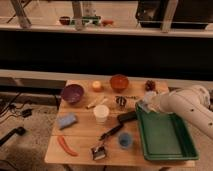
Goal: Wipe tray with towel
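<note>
The green tray (170, 150) lies on the right end of the wooden table (80, 137), long side running away from me. My gripper (145, 106) is at the tray's far left corner, well above the rim, at the end of the white arm (187, 106) that reaches in from the right. A small pale grey-blue towel (143, 104) shows bunched at the gripper's tip, and the gripper is shut on it. The arm hides the tray's far right corner.
Left of the tray lie a black-handled utensil (118, 126), a small blue cup (125, 140), a white cup (101, 113) and a metal clip (98, 152). Farther off are a purple bowl (72, 93), an orange bowl (119, 82), a blue pad (66, 120) and a red chili (65, 146).
</note>
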